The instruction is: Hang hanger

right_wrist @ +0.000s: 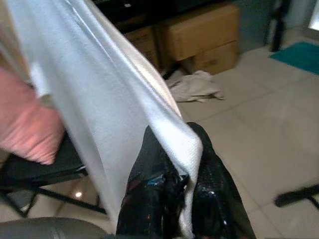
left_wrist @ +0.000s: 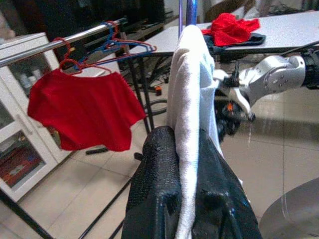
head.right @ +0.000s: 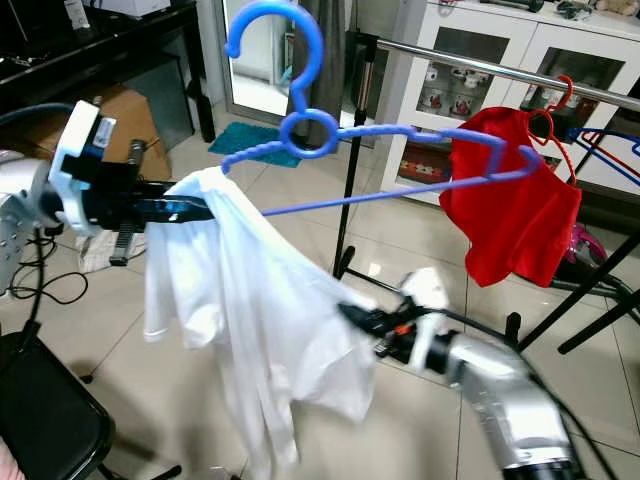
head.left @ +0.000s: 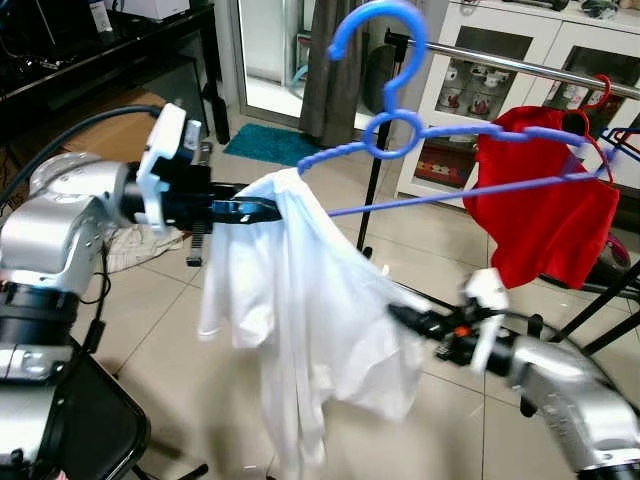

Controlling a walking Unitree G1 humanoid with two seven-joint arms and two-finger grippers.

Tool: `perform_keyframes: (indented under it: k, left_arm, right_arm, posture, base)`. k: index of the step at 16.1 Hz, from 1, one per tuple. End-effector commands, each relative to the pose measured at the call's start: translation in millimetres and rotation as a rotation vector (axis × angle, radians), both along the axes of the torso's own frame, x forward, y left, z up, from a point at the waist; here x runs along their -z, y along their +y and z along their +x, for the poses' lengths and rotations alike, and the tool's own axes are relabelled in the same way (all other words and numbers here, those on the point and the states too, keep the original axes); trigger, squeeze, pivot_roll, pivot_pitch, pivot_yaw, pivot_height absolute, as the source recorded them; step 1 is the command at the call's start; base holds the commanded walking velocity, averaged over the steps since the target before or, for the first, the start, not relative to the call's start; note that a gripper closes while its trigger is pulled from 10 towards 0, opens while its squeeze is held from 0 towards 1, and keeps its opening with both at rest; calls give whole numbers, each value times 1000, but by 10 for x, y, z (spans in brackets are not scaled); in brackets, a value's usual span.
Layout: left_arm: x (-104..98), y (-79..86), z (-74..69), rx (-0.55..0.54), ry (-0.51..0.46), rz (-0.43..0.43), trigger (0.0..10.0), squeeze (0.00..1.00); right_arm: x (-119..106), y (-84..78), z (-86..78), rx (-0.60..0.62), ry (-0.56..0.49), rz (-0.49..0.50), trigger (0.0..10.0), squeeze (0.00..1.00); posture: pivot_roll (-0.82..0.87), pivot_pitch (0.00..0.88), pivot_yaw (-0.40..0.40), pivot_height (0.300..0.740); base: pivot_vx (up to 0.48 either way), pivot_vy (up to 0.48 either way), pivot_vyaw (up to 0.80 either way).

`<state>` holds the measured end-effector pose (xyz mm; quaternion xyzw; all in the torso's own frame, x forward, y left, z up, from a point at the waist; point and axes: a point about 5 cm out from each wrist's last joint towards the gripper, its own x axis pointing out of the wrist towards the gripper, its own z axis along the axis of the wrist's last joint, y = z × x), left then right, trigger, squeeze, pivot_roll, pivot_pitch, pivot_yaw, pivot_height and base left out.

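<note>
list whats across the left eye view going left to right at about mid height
left gripper pinching the white garment → blue hanger above it → right gripper holding the garment's lower edge → red shirt on the metal rail

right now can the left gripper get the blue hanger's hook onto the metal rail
Probably not yet: the left gripper is shut on the white shirt, and the blue hanger hook sits short of the metal rail.

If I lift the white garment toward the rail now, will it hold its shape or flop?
Probably flop: the white cloth garment sags in loose folds between the left claw and right claw. It looks light, and it may slide off the blue plastic hanger, which it covers at one end.
</note>
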<state>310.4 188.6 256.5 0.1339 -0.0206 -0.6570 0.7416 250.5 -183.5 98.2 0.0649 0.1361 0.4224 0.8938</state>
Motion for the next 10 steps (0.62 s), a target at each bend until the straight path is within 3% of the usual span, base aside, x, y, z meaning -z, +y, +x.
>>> perform_keyframes:
  k: [1,2,4,6,10]
  left_arm:
    - [-12,76,1,-45,-24,2,0,0]
    - [3,90,-4,-50,-23,4,0,0]
    - [68,138,-106,-45,5,-1,0,0]
    - [174,132,-229,-27,50,5,0,0]
    - [392,162,-370,-72,100,15,0,0]
  right_arm:
    - [-49,-192,50,78,-31,-27,0,0]
    - [-56,-248,64,100,-36,-38,0,0]
    - [-88,-674,188,323,-75,-118,0,0]
    - [-175,-950,292,478,-107,-155,0,0]
    - [-407,-1267,444,623,-182,-162,0,0]
  posture:
    - [100,0,-35,740]
    - [100,0,-34,740]
    - [91,0,-24,740]
    - [86,0,-16,740]
    - [86,0,-21,740]
  base:
    - [0,0,0]
    - [0,0,0]
    - [0,0,0]
    - [0,0,0]
    - [0,0,0]
